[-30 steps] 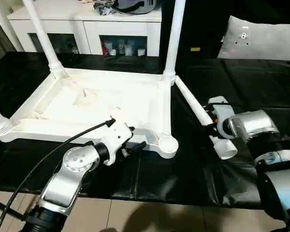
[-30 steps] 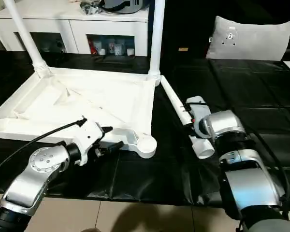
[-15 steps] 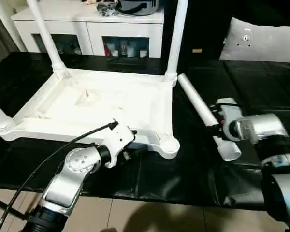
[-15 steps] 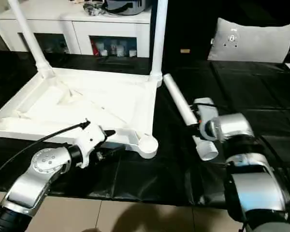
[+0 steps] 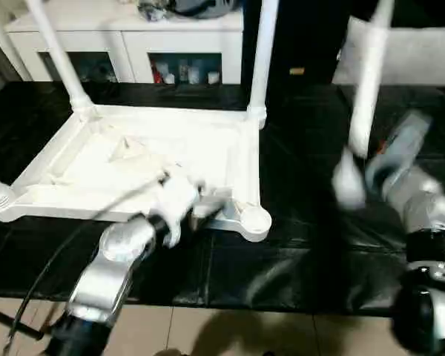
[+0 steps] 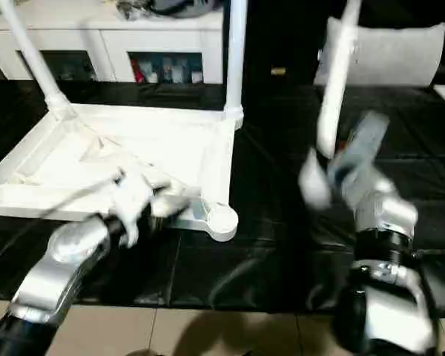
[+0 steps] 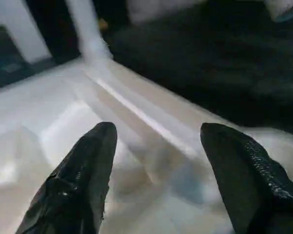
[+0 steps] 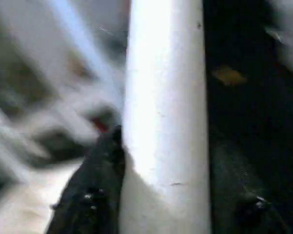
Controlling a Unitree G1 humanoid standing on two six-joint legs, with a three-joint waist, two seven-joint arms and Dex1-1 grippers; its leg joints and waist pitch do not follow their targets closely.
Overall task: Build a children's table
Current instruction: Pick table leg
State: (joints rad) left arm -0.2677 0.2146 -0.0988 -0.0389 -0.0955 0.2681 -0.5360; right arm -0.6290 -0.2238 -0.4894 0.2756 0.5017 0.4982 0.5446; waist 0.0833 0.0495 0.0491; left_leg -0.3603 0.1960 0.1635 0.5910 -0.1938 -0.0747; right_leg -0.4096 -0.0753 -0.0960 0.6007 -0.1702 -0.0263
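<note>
I see the upturned white table top on the black work surface, legs standing at its far corners. My left gripper hovers open over its near rim; my right gripper clamps a loose leg — raised near upright at three o'clock.

A white cabinet with glass doors is standing behind a black-covered surface, with small items showing behind the glass. A grey cushion is lying at the far right, and dark clutter is sitting on the cabinet top.
</note>
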